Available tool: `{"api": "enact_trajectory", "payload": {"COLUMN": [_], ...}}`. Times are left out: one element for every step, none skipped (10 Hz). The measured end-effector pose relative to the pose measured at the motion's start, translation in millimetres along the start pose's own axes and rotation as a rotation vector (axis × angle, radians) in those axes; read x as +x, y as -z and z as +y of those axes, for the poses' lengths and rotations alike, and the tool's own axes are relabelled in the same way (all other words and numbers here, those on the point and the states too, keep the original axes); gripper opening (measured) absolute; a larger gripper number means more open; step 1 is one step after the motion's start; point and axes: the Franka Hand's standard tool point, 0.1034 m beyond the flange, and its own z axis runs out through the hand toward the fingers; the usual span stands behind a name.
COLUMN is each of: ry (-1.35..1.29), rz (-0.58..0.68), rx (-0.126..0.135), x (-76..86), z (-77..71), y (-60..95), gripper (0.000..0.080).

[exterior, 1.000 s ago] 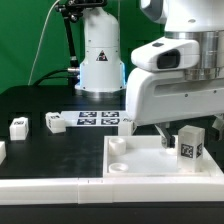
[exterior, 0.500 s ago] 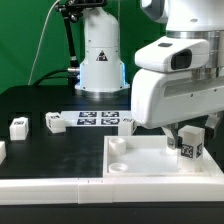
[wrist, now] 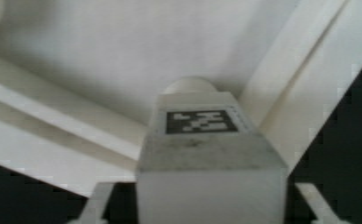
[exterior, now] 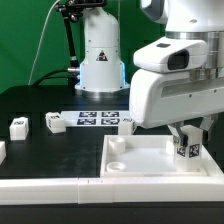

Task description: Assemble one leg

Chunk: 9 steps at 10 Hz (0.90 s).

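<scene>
My gripper is shut on a leg, a small white block with a black-and-white tag, which stands in the near right corner of the large white tray. In the wrist view the leg fills the space between my two fingers, with my gripper around its near end. Its tagged face points at the tray's middle. Two more legs stand on the black table at the exterior view's left.
The marker board lies on the table behind the tray. A further white part shows at the exterior view's left edge. The arm's white base stands at the back. A white strip runs along the table's front.
My gripper has closed on the leg in the tray. The loose legs have not moved.
</scene>
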Motion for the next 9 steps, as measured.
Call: {"api": "enact_trajectory", "payload": {"ry": [-0.112,-0.292,-0.452,-0.603,-0.721,-0.830,-0.908,-0.972,-0.984], "rz": [-0.004,-0.002,-0.004,-0.015,-0.019,-0.027,-0.035,-0.045,-0.044], "rx": [0.004,0.023,0.028,0.021,0.016,0.002,-0.008,-0.021,-0.022], "x": [-0.3,-0.3,0.1,-1.7,-2.5,-5.2,-7.6,-10.5,-10.8], "z": [0.8,1.9,-0.3,-1.8,-1.6,3.0,7.6,12.7,14.7], "y": [0.0,-0.3,-0.1,0.3,0.4,0.2,0.8,1.4,1.3], "gripper": [0.0290,0.0290,0.0290,0.0290,0.0290,0.0292,0.0295,0.0295,0.0295]}}
